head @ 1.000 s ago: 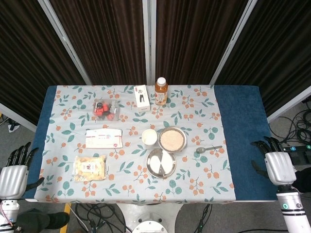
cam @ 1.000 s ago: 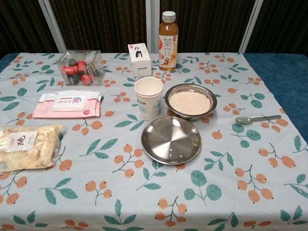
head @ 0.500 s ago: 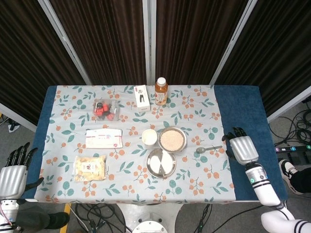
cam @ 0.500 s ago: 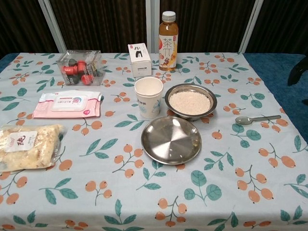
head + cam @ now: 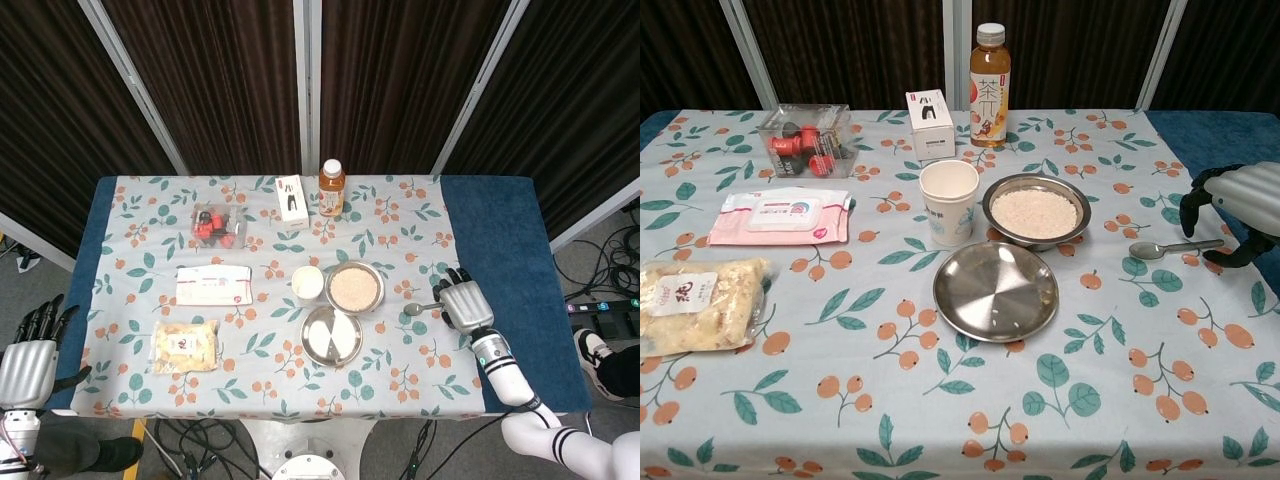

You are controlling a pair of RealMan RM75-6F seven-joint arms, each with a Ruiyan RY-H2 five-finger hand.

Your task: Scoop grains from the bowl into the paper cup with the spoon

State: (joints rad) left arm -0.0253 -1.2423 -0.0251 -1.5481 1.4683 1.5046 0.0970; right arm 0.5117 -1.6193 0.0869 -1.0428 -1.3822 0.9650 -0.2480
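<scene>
Spoon: the spoon (image 5: pixel 1174 247) lay flat on the cloth to the right of the bowl (image 5: pixel 1036 211), its scoop end toward the bowl and its handle pointing at my right hand (image 5: pixel 1237 207). I judged it light, stiff and slick, and lying so low that it would be awkward to lift.
Where to hold: I reckoned the far end of the handle was the place, pinched from the sides, leaving the scoop end free.
Right hand: it hovered just over the handle end with fingers apart and curved downward, holding nothing; I could not tell whether a fingertip touched the handle.
Left hand: my left hand (image 5: pixel 27 355) hung off the near left corner of the table (image 5: pixel 495 215), fingers spread, holding nothing.
Bowl: steel, filled with pale grains (image 5: pixel 1034 212). I took it as steady, though it might slide on the cloth under a push.
Paper cup: the paper cup (image 5: pixel 949 202) stood upright just left of the bowl, almost touching it. I judged it light and easy to tip.
Plate: a steel plate (image 5: pixel 995 290) sat just in front of both.
Hard to see: the chest view cut off part of the right hand at its edge. In the head view the hand covered the handle end, and the left hand was missing from the chest view altogether.
</scene>
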